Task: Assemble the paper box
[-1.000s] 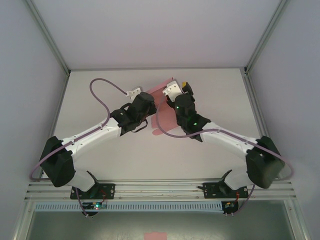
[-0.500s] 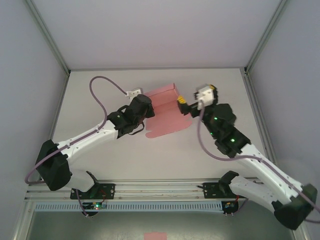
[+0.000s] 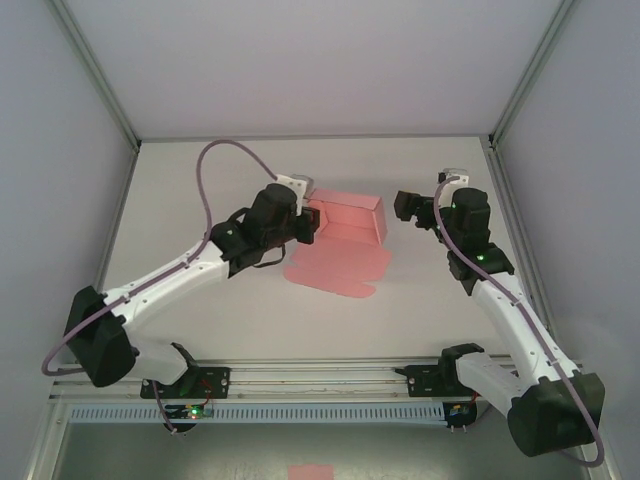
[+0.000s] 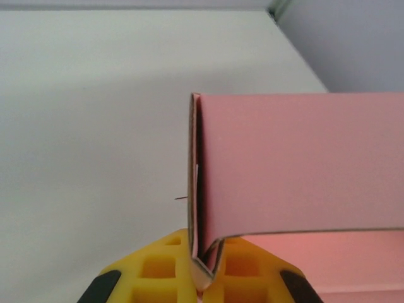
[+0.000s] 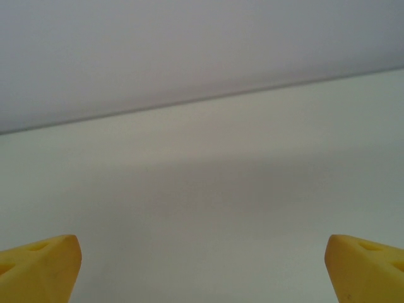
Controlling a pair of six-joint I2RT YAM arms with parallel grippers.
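Pink card makes up the paper box (image 3: 338,264), which is held in the air over the middle of the white table (image 3: 200,190) in the top view. Part of it is flat and part stands up like a wall. The left gripper (image 3: 306,222) is pinched tight on the left end of that wall. Its yellow fingers (image 4: 158,271) squeeze the folded edge. The right gripper (image 3: 404,206) sits to the right of the box, not touching it. Its fingers (image 5: 38,265) are spread wide and hold nothing.
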